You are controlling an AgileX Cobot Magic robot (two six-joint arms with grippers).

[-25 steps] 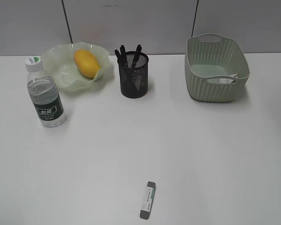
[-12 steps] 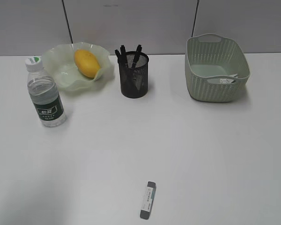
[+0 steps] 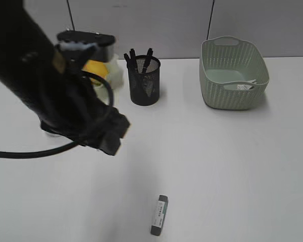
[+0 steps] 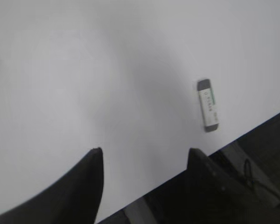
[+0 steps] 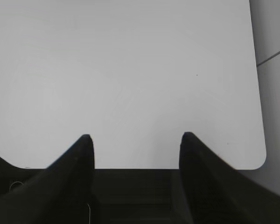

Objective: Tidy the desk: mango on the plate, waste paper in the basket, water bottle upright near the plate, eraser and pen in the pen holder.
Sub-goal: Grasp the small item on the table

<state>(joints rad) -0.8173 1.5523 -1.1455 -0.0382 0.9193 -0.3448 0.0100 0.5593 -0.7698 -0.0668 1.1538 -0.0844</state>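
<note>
— Two pincers, both spread wide? 
— Yes. The left gripper [image 4: 144, 156] hangs empty above the desk [image 3: 227, 161], and the right gripper [image 5: 135, 140] gapes over bare tabletop near a corner.
— And the eraser [image 3: 159, 215]?
— Flat near the front edge, well apart from the left gripper.
— Farther out?
— Pens stand in the pen holder [image 3: 144, 80]; the mango [image 3: 95, 67] peeks behind the arm; paper lies in the basket [image 3: 233, 73].

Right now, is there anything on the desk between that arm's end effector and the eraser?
Nothing visible. In the left wrist view only bare white desk lies between the open left end effector and the eraser, which lies flat near the desk's edge.
</note>
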